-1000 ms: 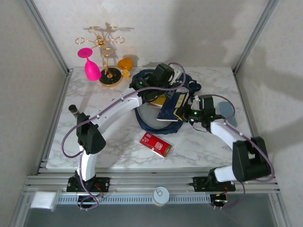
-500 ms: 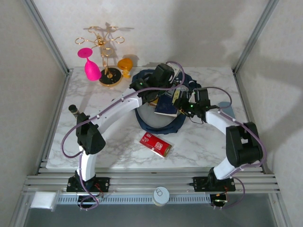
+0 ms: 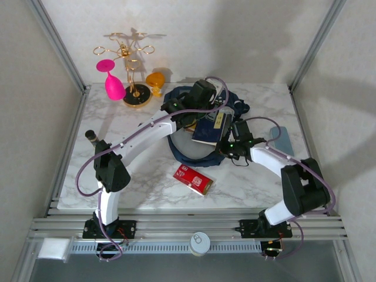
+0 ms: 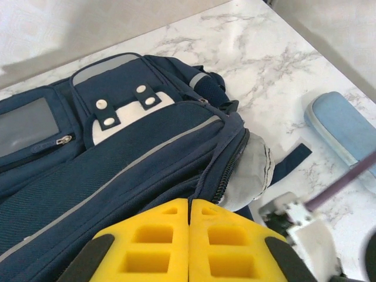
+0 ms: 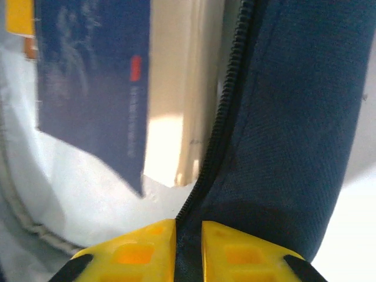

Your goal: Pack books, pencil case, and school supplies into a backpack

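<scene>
My left pincer (image 4: 189, 235) has its yellow fingers pressed together, with nothing between them that I can see. It hangs over the backpack (image 4: 117, 170), which lies at the middle back of the tabletop (image 3: 153, 182) with its main mouth unzipped. My right pincer (image 5: 188, 241) is nipped on the backpack's rim at the right side of the mouth, with dark fabric and zipper teeth running between its fingers. Inside the mouth the navy booklet (image 3: 210, 128) lies on the pale lining, and a cream page edge shows beside it in the right wrist view. The red box (image 3: 192, 179) lies on the tabletop just in front of the backpack. The grey-blue pencil case (image 3: 283, 142) rests to the right of the backpack, apart from it.
</scene>
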Robot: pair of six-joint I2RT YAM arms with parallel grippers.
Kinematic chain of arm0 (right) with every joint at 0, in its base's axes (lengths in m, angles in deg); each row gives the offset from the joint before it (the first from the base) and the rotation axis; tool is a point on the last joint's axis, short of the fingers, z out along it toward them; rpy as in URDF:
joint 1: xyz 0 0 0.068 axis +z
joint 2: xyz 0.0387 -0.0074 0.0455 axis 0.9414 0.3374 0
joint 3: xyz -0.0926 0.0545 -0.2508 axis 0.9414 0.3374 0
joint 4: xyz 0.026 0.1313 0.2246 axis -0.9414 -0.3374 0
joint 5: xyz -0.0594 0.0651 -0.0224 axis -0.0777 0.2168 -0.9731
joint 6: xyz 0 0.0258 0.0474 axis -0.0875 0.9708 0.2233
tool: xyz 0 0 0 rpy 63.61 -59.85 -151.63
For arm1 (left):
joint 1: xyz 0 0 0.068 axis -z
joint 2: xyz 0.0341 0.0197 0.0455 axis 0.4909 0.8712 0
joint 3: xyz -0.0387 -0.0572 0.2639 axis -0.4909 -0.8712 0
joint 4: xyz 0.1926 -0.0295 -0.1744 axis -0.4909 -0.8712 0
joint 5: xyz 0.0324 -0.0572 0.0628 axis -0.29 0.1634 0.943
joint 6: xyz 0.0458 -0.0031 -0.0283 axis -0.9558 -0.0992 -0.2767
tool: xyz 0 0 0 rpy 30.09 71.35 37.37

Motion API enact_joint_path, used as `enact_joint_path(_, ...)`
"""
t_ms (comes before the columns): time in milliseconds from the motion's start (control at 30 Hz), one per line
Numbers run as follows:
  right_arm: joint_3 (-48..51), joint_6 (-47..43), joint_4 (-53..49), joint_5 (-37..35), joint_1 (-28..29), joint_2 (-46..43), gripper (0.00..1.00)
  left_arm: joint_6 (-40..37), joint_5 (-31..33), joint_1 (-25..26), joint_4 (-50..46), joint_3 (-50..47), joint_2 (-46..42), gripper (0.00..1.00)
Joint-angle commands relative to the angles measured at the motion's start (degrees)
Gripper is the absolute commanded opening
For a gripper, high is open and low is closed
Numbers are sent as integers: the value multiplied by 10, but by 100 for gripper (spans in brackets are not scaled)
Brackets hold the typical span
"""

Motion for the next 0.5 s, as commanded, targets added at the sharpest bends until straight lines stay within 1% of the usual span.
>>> enact_joint_path(0,-58,-23,7,-37,3,46,15,22,-21,6,60,14,-49,0)
enact_joint_path(100,-98,-29,4,-51,4,78,12,30,-33,7,61,14,-50,0)
enact_joint_path(200,-103,-27,36,-70,4,89,12,35,-41,7,63,13,-49,0)
enact_joint_path(333,-126,-33,53,-109,4,111,10,44,-52,8,71,13,-48,0)
enact_joint_path(467,-113,-35,150,-99,4,125,11,66,-50,8,82,20,-45,0)
